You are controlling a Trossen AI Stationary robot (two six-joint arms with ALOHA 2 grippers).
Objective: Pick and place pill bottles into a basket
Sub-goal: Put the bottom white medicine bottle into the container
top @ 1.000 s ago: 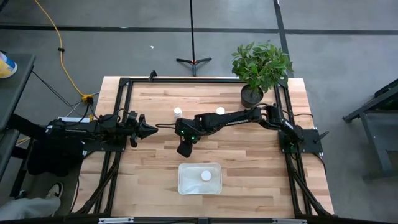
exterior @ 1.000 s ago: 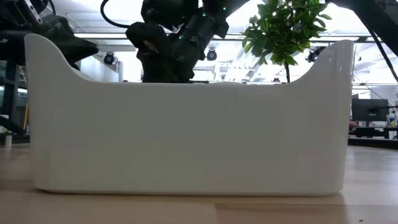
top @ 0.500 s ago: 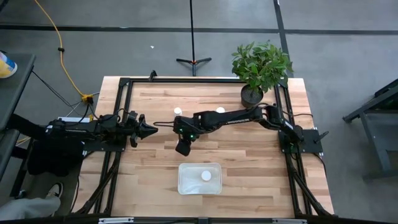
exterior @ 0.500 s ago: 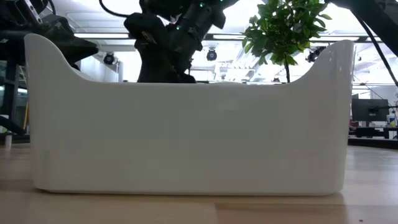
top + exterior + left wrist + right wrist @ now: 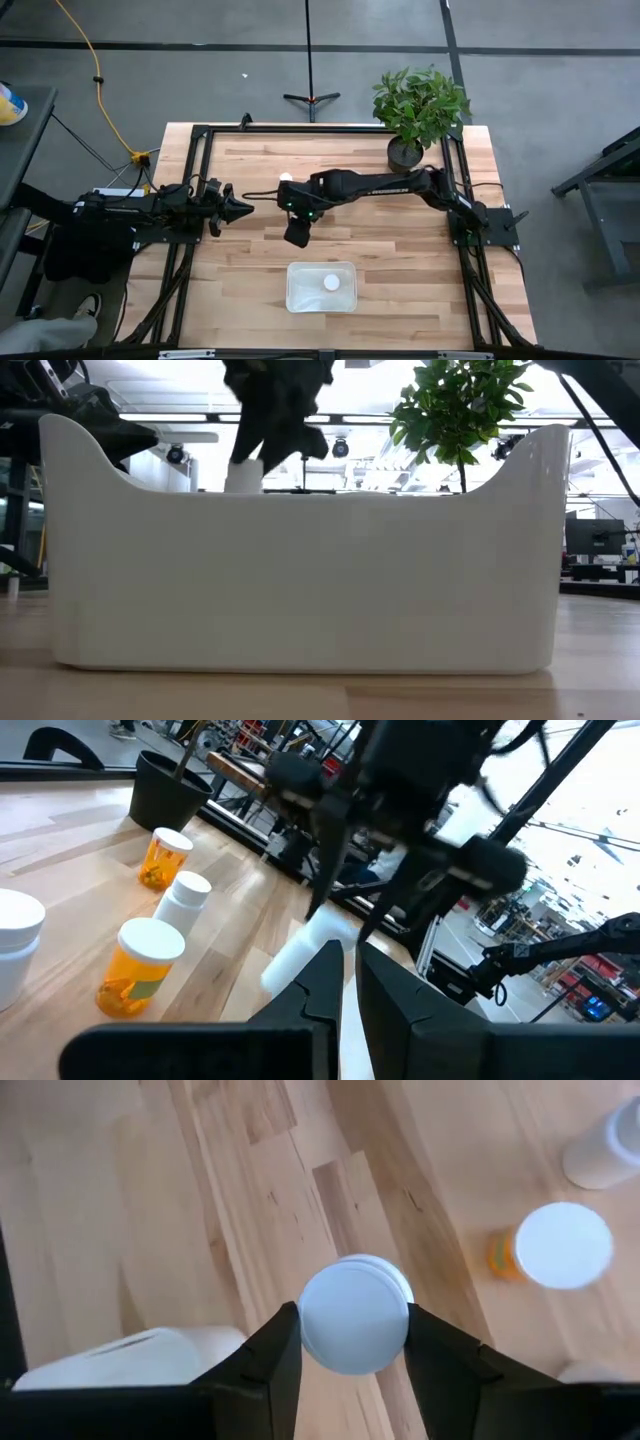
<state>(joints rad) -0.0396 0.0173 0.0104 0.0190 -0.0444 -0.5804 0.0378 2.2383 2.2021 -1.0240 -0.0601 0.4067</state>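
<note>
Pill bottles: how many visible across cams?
6 pill bottles. One in the basket; one held by the right tool; four on the table, left wrist view: two amber, one white, one edge-cropped.

Looks like a robotics lab or workshop. Wooden bench [image 5: 400, 250] in a black metal frame on bare grey concrete floor [image 5: 200, 80], with a yellow cable [image 5: 95, 70] trailing across and a tripod stand [image 5: 310, 97] behind. Beyond, ceiling strip lights [image 5: 370, 420], monitors [image 5: 597, 542] and cluttered work desks [image 5: 240, 775].

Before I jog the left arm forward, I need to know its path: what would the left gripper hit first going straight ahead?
Probably the right gripper and the white bottle it holds. The left gripper points straight at them, though depth is unclear.
</note>
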